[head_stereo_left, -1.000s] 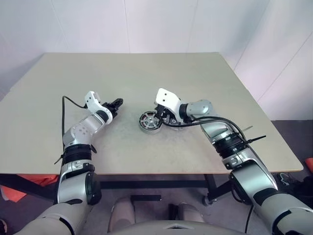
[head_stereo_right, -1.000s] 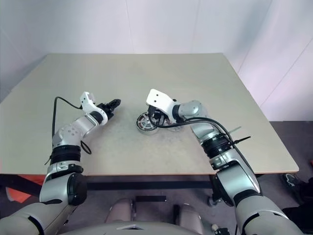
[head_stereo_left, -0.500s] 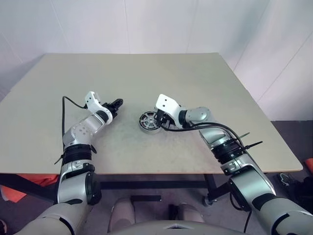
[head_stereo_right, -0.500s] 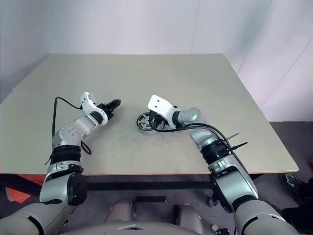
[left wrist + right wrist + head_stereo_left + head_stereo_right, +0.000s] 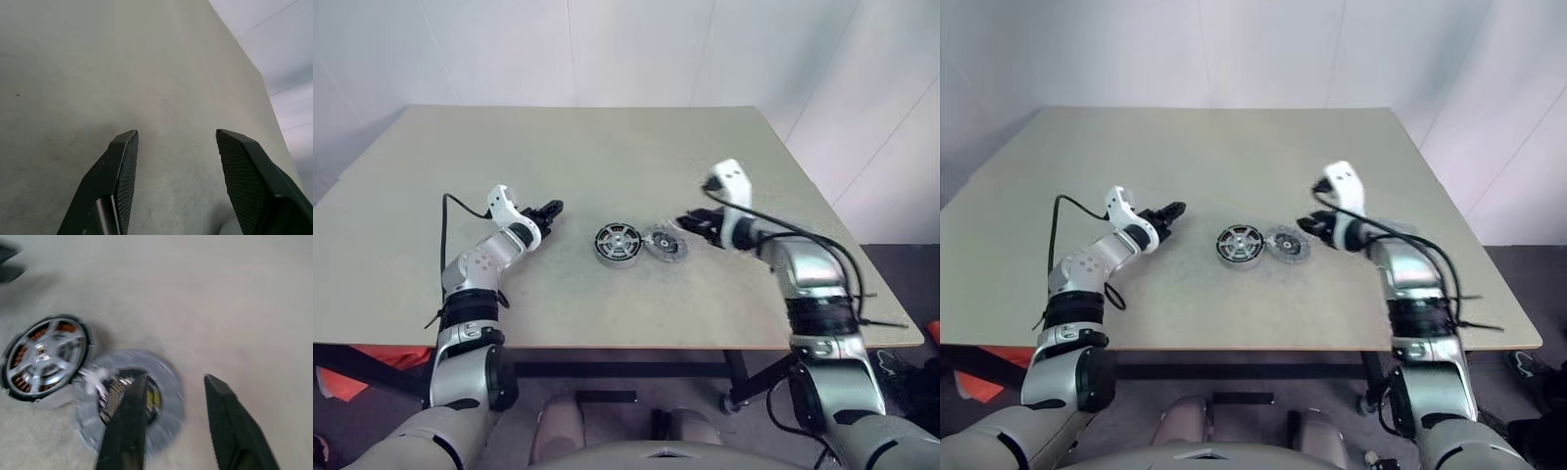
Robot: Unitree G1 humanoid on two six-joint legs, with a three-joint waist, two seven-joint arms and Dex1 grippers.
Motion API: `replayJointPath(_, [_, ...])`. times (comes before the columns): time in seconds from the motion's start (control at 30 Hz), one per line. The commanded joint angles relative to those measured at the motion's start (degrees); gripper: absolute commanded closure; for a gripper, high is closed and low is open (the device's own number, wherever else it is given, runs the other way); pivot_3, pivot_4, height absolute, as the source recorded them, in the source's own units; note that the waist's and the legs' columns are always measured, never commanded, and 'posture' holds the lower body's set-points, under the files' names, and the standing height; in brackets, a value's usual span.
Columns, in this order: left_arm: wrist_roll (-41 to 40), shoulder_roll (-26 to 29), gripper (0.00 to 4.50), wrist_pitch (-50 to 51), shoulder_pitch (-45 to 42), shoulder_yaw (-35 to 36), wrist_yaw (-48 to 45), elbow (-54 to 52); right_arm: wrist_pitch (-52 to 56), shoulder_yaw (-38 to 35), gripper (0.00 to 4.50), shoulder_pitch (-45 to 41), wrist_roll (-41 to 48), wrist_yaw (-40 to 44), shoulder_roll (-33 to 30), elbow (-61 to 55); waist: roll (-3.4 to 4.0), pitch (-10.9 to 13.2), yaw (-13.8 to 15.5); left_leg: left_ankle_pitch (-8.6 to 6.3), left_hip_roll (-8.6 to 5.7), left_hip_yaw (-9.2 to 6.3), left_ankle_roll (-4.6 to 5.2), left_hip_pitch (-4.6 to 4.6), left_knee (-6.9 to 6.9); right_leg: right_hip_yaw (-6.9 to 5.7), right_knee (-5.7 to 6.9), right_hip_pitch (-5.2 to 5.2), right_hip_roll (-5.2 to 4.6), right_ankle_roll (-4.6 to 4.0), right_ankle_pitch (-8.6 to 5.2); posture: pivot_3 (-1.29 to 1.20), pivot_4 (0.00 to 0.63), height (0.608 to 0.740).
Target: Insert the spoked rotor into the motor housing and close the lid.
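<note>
So the rotor (image 5: 618,242) is sitting in the housing (image 5: 73,325) mid-table; I can see its silvery spokes with the copper windings peeking through the gaps, all inside a dark round shell. That part looks done to me.

The lid (image 5: 664,242) is flat on the table (image 5: 607,147) just beside the housing on my right, touching it or nearly so; I can't tell which from the head cam. It's a flat grey metal disc with a darker hub in the middle, a bit shiny, and in the right wrist view the hub looks busy with small bright bits, too smeared to say more.

My right gripper (image 5: 690,223) hangs near the lid on its right side, not touching it, fingers apart with nothing between them. Judging by where it is, the lid is parked there so it can be slid or lifted over in one short hop.

The left gripper (image 5: 548,209) is off on the other side of the housing, well apart from it, hovering low over bare tabletop. Fingers (image 5: 122,166) are spread, empty, and the inner faces have a fine cross-hatched texture, which should help on slick metal. I'd guess it's waiting there to brace the housing if it skates.

Table's a plain matte beige, smooth, so a thin disc lying flat will be fiddly to get under.
</note>
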Motion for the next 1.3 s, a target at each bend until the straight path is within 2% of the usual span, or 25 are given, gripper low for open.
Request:
replayJointPath(0.03, [0.3, 0.6, 1.82, 0.5, -1.5, -1.1, -1.4, -0.5, 20.5, -14.5, 1.84, 0.2, 8.2, -4.2, 4.7, -11.5, 0.01, 0.0, -0.2, 0.03, 0.00, 0.01, -0.06, 0.04, -0.07, 0.00, 0.01, -0.03, 0.01, 0.00, 0.00, 0.00, 0.000, 0.740])
replayJointPath(0.13, [0.7, 0.8, 1.82, 0.7, -2.2, -1.9, -2.1, 0.8, 33.4, -24.0, 1.84, 1.2, 9.8, -7.6, 10.9, -16.1, 0.01, 0.0, -0.2, 0.21, -0.04, 0.04, -0.31, 0.58, -0.74, 0.05, -0.12, 0.18, 0.04, 0.01, -0.02, 0.00, 0.000, 0.740])
replayJointPath(0.23, [1.2, 1.0, 1.82, 0.8, -3.1, -2.5, -2.7, 2.0, 34.9, -28.8, 1.84, 3.8, 12.4, -12.0, 15.9, -17.1, 0.03, 0.0, 0.0, 0.41, -0.02, 0.01, -0.64, 0.76, -1.16, 0.03, -0.22, 0.22, 0.16, 0.39, -0.26, 0.00, 0.000, 0.740])
replayJointPath(0.37, [1.8, 1.4, 1.82, 0.8, -4.1, -3.0, -3.4, 3.2, 34.9, -31.9, 1.84, 5.4, 15.6, -17.9, 20.6, -17.4, 0.13, 0.0, 0.1, 0.48, -0.02, 0.01, -0.73, 0.70, -1.35, 0.05, -0.34, 0.12, 0.14, 0.40, -0.26, 0.00, 0.000, 0.740])
replayJointPath(0.6, [2.1, 2.0, 1.82, 1.5, -3.9, -2.6, -3.7, 2.7, 34.9, -33.2, 1.84, 4.6, 17.8, -23.8, 23.2, -14.3, 0.16, 0.0, 0.2, 0.50, -0.05, -0.02, -0.79, 0.73, -1.60, 0.04, -0.62, 0.19, 0.14, 0.13, -0.06, 0.00, 0.000, 0.740])
replayJointPath(0.77, [2.0, 2.2, 1.82, 1.7, -3.4, -2.1, -3.4, 1.8, 34.8, -34.0, 1.84, 1.7, 17.3, -24.7, 23.7, -9.7, 0.16, 0.0, 0.1, 0.56, -0.04, -0.01, -0.89, 0.77, -1.63, 0.04, -0.62, 0.19, 0.15, 0.34, -0.18, 0.00, 0.000, 0.740])
replayJointPath(1.3, [2.1, 2.5, 1.82, 1.5, -3.7, -1.7, -2.8, 1.2, 16.0, -30.8, 1.84, -6.7, 20.3, -24.8, 23.5, 11.5, 0.16, -0.1, -0.6, 0.80, -0.02, 0.04, -1.29, 1.08, -1.79, 0.03, -0.57, 0.33, 0.16, 0.38, -0.20, 0.00, 0.000, 0.740])
